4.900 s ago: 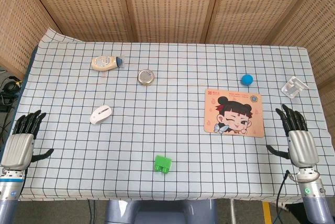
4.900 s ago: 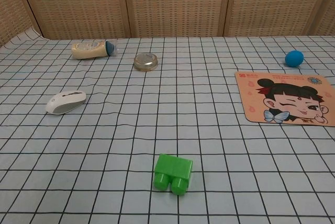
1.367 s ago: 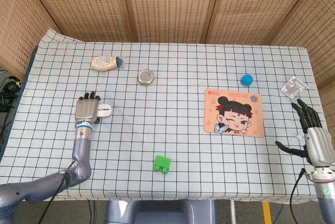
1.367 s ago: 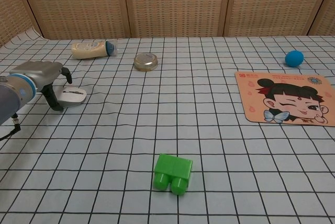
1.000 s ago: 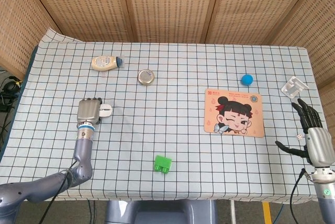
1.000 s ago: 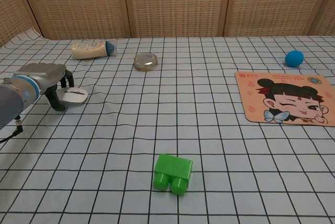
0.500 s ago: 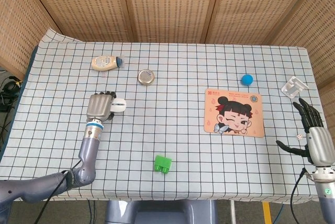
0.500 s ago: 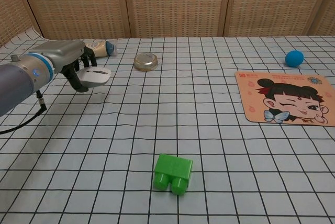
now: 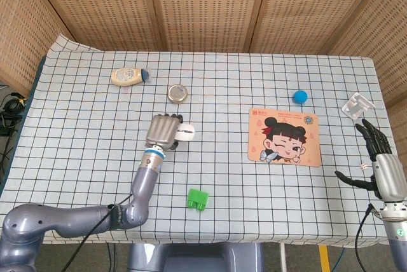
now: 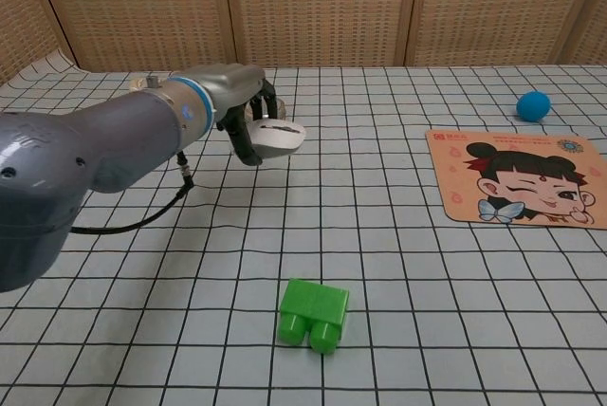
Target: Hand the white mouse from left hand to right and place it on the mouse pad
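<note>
A green block (image 9: 198,198) sits at six o'clock and a blue ball (image 9: 300,96) at two, while the left hand (image 9: 163,131) grips the white mouse (image 9: 185,133) above table centre, the mouse pad (image 9: 284,136) at three o'clock, and the right hand (image 9: 379,164) is spread, holding nothing.

White mouse (image 10: 277,137) — held aloft; cartoon mouse pad (image 9: 284,136) lies flat.
</note>
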Robot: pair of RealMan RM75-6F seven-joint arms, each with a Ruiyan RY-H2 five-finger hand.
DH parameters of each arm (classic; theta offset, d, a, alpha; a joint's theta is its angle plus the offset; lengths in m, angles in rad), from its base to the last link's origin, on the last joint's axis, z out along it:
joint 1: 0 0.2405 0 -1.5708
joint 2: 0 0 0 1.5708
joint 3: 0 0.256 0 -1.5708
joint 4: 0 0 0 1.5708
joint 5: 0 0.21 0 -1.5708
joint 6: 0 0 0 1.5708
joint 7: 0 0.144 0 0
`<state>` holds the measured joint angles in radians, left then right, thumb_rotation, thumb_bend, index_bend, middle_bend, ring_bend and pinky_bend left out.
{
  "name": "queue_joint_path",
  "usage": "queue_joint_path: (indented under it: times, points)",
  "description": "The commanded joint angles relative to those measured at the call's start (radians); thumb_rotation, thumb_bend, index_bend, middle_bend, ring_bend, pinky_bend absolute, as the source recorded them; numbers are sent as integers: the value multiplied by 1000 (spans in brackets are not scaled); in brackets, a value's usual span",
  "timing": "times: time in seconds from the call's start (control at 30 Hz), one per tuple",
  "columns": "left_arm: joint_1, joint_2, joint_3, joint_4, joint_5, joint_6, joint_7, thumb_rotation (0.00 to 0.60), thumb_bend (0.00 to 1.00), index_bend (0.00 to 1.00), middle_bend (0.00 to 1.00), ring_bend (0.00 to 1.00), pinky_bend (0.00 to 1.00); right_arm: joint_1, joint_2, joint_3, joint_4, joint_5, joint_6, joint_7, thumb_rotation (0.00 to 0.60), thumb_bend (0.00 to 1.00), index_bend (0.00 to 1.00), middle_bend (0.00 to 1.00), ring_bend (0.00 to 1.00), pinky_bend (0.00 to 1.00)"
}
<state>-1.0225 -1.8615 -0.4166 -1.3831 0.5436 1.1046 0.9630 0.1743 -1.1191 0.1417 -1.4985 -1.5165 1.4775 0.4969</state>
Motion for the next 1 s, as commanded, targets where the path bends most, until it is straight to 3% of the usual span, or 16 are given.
queue_joint_path:
  times: [0.03,0.43,0.73,0.83,0.9,1.0]
  points:
    - [-64,-68,-24,56,-38,-10,32,600,520,630,397,348,410,-1,0,0,1,-1,3,1,600,109,0,0,0,0]
    - [-237,-241,-84,241,-80,-74,37,600,520,604,392,348,410,-2,6,12,15,25,-2,35,600,109,0,0,0,0]
    - [-295,-317,-97,298,-111,-115,23,600,508,521,303,289,390,-3,8,16,19,31,-1,44,600,109,0,0,0,0]
    - [-305,-326,-102,300,-121,-121,22,600,451,394,178,180,294,-3,8,16,20,31,-1,43,600,109,0,0,0,0]
    - [-308,-325,-102,293,-133,-129,28,600,351,247,39,50,139,-4,8,16,19,32,-1,42,600,109,0,0,0,0]
    - [-308,-314,-97,273,-150,-136,39,600,214,141,0,0,28,-5,8,16,18,30,3,39,600,109,0,0,0,0]
